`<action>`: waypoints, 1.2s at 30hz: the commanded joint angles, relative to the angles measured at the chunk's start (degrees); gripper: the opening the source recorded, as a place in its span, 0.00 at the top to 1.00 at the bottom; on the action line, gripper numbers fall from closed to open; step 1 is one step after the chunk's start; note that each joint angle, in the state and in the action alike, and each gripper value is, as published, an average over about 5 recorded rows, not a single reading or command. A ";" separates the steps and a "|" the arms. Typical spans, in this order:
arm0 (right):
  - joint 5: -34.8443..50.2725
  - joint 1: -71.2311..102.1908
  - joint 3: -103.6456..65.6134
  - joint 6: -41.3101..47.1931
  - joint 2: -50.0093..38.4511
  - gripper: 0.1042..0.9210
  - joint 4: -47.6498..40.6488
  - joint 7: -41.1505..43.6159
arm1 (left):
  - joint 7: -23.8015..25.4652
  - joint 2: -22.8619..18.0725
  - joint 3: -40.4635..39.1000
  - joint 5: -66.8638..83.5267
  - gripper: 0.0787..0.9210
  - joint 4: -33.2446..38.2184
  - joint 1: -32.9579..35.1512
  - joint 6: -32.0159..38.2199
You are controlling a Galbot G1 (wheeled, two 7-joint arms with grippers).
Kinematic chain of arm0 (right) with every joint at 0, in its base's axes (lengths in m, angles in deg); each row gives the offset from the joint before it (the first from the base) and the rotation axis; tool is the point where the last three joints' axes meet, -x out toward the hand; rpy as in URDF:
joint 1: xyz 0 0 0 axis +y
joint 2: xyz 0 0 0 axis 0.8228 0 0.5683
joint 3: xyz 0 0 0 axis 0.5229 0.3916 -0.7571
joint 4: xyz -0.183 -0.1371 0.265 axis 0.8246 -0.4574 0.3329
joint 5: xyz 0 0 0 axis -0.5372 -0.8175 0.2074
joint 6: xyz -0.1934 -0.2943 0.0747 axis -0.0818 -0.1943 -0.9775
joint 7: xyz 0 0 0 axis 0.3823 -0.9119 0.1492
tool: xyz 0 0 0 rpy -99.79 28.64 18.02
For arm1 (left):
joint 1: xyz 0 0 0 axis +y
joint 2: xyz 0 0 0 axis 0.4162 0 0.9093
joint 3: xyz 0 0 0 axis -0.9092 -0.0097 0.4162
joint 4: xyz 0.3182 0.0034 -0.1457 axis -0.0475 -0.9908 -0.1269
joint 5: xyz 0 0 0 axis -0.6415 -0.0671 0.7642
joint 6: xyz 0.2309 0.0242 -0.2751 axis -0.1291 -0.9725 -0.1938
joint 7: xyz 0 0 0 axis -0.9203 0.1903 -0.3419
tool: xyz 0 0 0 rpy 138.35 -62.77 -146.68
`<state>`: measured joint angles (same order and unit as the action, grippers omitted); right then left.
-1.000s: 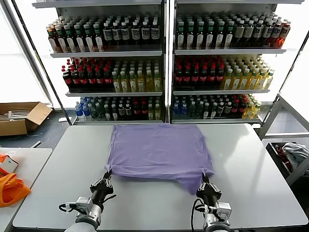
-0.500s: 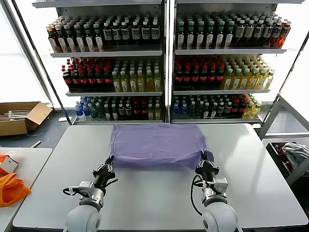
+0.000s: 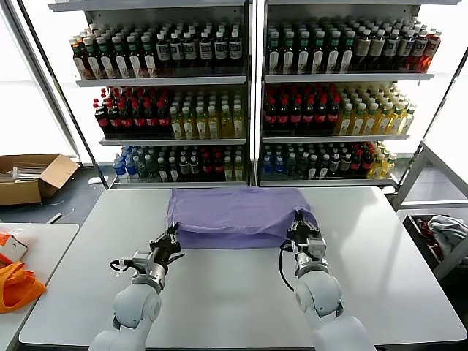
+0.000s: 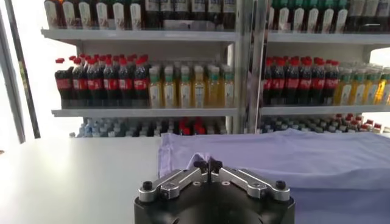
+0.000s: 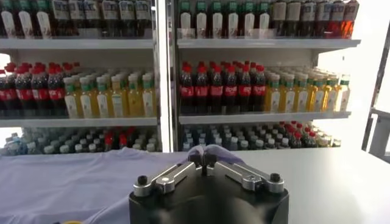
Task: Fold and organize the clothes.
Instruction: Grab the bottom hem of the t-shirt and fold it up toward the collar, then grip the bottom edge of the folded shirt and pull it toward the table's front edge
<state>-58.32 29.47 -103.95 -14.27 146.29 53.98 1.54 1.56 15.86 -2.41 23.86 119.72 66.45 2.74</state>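
Left hand point(image 3: 173, 235), right hand point(image 3: 299, 224), both pinching lavender T-shirt point(image 3: 238, 212) hem

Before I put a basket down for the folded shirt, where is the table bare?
Bare tabletop runs along the near edge, and down both sides of the T-shirt. The middle far part is crowded: the shirt, with the left gripper and right gripper shut on its near corners.

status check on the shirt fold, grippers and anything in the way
Left gripper and right gripper both shut on near hem of purple T-shirt. Hem raised, carried over shirt toward far edge, fold half done. Table shows nothing in the path.
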 commanded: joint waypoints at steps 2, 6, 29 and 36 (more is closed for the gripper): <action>-0.28 -3.86 0.33 0.63 1.01 0.99 -6.41 0.25 | 0.08 1.68 -2.23 0.61 0.99 -4.93 -4.00 -0.48; 0.07 -4.95 -0.06 -0.84 2.24 0.99 -7.65 -0.31 | -0.19 1.71 -2.16 0.59 0.99 -5.30 -4.64 -0.24; 5.23 -1.97 -1.59 0.00 3.17 0.33 -0.05 -5.89 | -1.76 1.63 0.59 -1.23 0.37 4.45 2.39 -3.22; 5.33 4.88 -3.37 5.11 -0.96 0.13 6.87 -6.39 | -1.99 1.36 1.05 -2.11 0.15 5.48 4.20 -4.07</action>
<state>-53.59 29.04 -106.13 -13.19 147.99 54.97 -3.87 -0.12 17.38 -1.58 22.29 122.78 68.21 -0.34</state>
